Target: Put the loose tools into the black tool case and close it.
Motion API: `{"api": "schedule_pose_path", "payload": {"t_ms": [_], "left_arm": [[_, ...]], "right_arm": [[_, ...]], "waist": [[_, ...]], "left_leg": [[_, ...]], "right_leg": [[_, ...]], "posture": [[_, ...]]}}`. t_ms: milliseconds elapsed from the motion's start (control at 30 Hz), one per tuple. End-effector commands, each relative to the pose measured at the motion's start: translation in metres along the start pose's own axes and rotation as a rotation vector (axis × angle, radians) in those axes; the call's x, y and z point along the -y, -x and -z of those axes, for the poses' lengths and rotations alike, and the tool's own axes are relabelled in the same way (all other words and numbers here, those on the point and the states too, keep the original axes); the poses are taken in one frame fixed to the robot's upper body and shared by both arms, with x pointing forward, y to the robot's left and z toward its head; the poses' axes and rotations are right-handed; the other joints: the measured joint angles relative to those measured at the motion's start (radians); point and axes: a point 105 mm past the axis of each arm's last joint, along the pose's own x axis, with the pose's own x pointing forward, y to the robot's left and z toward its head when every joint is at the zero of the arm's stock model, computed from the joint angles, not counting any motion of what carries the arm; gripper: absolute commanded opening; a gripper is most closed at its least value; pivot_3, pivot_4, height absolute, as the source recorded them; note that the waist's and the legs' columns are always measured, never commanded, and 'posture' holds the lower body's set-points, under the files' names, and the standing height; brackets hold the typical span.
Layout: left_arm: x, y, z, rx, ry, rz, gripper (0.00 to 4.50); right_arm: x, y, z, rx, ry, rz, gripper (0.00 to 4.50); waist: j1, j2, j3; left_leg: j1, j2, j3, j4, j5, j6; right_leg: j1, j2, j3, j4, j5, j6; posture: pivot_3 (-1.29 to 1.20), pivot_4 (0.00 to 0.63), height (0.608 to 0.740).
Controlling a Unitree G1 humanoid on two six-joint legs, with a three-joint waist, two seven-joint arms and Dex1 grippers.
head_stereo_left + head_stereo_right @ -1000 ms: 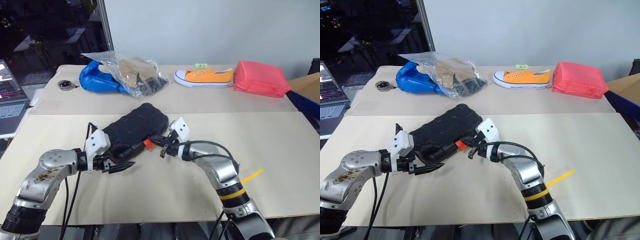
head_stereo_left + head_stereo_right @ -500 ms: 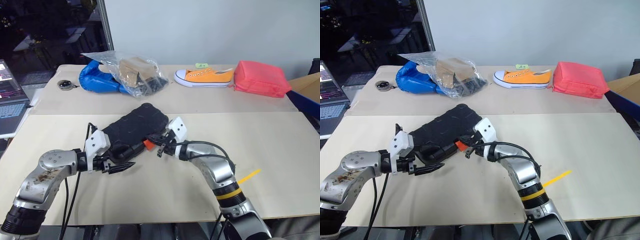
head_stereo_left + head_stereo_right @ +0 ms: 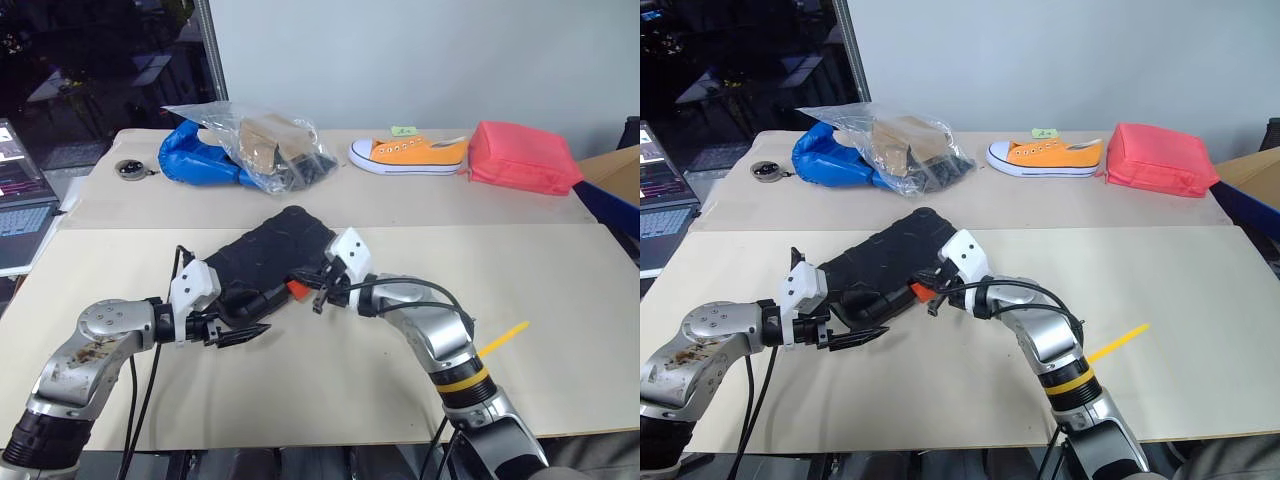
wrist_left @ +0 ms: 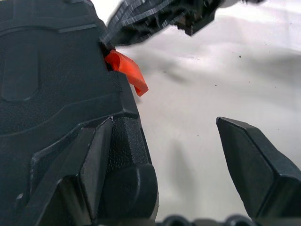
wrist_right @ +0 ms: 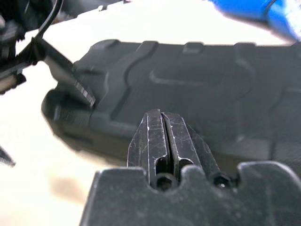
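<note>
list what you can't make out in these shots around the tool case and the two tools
- Inside of the black tool case: lid down in the eye views, so any tools within are hidden.
- Orange latch: left wrist view shows it sticking out; whether it has caught cannot be told, and the right tool covers part of it in the eye views.
- Case's near corner: the left tool overlaps it.
- Clear bag: contents too small to identify.

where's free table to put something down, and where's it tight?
Free: the near table in front of both grippers, and the wide stretch right of the right gripper, with only a yellow strip on it. Crowded: around the black tool case, with the left gripper at its corner, and the back row: blue boxing glove, plastic bag, shoe, red pouch.
</note>
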Motion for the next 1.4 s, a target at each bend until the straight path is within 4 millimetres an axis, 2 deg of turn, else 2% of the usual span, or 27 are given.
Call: {"api": "schedule_pose_path", "payload": {"t_ms": [33,133,333,633,900,1100,1233,1400], "left_arm": [[0.003,-0.001,0.014,-0.041,0.048,0.006,3.76],[0.003,-0.001,0.014,-0.041,0.048,0.003,3.76],[0.003,-0.001,0.014,-0.042,0.049,0.002,3.76],[0.002,-0.001,0.014,-0.043,0.045,0.005,3.76],[0.003,-0.001,0.014,-0.043,0.048,0.001,3.76],[0.003,-0.002,0.015,-0.040,0.051,-0.003,3.76],[0.004,-0.002,0.015,-0.040,0.052,-0.004,3.76],[0.004,-0.003,0.015,-0.039,0.053,-0.001,3.76]], "right_arm": [[-0.009,0.007,-0.014,0.047,0.031,-0.043,0.04],[-0.015,0.016,-0.016,0.059,0.014,-0.073,0.04],[-0.017,0.027,-0.004,0.005,0.007,-0.079,0.04],[-0.005,0.008,0.012,-0.072,0.040,-0.019,0.04],[0.003,-0.007,0.004,-0.028,0.056,0.010,0.04],[-0.002,0.004,0.006,-0.032,0.047,-0.021,0.04],[-0.005,0.010,-0.001,-0.004,0.040,-0.037,0.04],[0.000,0.005,-0.013,0.031,0.046,-0.006,0.04]], "waist": [[0.001,0.000,0.000],[0.001,0.000,0.000],[0.001,0.000,0.000],[0.001,0.000,0.000],[-0.003,0.000,0.000],[-0.002,0.000,0.000],[0.000,0.000,0.000],[0.000,0.000,0.000]], "left_leg": [[0.000,0.000,0.000,0.000,0.000,0.000],[0.000,0.000,0.000,0.000,0.000,0.000],[0.000,0.000,0.000,0.000,0.000,0.000],[0.000,0.000,0.000,0.000,0.000,0.000],[0.001,0.000,0.000,0.000,0.000,0.000],[0.001,0.000,0.000,0.000,0.000,0.000],[0.000,0.000,0.000,0.000,0.000,0.000],[0.000,0.000,0.000,0.000,0.000,0.000]], "right_leg": [[0.000,0.000,0.000,0.000,0.000,0.000],[0.000,0.000,0.000,0.000,0.000,0.000],[0.000,0.000,0.000,0.000,0.000,0.001],[0.000,0.000,0.000,0.000,-0.001,0.002],[0.000,0.000,0.000,0.000,-0.001,0.002],[0.000,0.001,0.000,0.001,-0.001,0.002],[0.000,0.000,0.000,0.000,-0.001,0.001],[0.000,0.000,0.000,0.000,0.000,0.000]], "posture": [[0.00,0.150,0.740],[0.00,0.150,0.740],[0.00,0.150,0.740],[0.00,0.150,0.740],[0.00,0.150,0.740],[0.00,0.150,0.740],[0.00,0.150,0.740],[0.00,0.150,0.740]]}}
